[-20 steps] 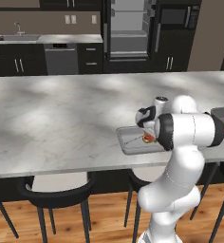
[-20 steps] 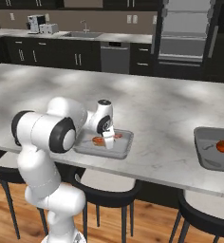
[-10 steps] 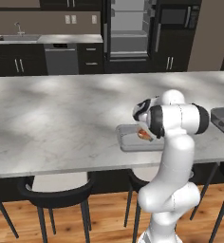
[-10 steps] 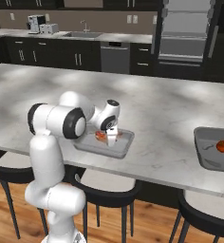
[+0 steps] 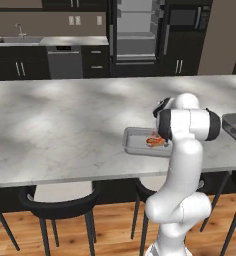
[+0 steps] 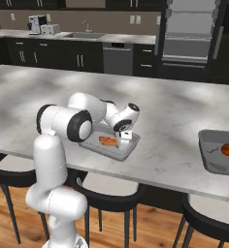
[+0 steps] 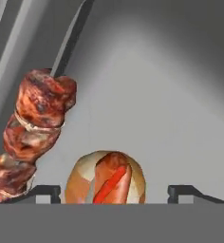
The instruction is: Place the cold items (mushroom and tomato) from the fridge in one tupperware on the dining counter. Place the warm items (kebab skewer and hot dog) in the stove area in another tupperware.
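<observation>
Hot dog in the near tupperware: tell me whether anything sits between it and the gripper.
Nothing visible does. In the hand view the hot dog lies straight ahead between the two finger tips of the gripper, inside the grey tupperware. The kebab skewer lies off to one side of it, outside the gap between the fingers.

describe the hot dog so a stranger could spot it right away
On the marble counter, find the grey tray nearest the robot arm, below its gripper. Inside lies the hot dog: a pale bun around a red sausage, unlike the dark, lumpy meat skewer beside it.
</observation>
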Motion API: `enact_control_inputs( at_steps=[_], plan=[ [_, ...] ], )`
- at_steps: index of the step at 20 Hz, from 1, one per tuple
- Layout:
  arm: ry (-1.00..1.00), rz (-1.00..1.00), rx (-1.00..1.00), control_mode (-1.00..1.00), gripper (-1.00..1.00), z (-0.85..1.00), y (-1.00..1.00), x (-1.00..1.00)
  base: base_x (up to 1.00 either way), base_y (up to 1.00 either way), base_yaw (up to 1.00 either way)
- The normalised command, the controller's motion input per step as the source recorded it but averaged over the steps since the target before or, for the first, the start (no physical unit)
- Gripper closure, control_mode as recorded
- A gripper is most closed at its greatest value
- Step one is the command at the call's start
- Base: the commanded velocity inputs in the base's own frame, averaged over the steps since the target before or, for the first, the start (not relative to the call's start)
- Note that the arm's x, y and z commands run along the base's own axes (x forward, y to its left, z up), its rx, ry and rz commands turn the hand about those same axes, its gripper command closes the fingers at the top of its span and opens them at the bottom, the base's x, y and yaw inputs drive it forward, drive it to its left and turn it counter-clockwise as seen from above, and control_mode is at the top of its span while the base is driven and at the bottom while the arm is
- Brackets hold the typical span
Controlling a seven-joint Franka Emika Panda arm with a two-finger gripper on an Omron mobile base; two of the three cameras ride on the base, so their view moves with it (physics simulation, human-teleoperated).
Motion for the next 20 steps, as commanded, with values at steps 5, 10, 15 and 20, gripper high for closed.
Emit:
enact_control_inputs(
  at_steps=[5, 10, 15, 20],
  plan=[
    [-0.11, 0.01, -0.01, -1.0, -1.0, 0.73, -0.02, -0.5, 0.0, 0.0, 0.0],
    [-0.36, 0.08, -0.09, -1.0, -1.0, 0.97, 0.2, -0.93, 0.0, 0.0, 0.0],
    [-0.45, 0.05, -0.11, -1.0, -1.0, 0.98, 0.01, -1.0, 0.0, 0.0, 0.0],
    [-0.29, 0.12, -0.27, -1.0, -1.0, 0.98, 0.0, -1.0, 0.0, 0.0, 0.0]
  ],
)
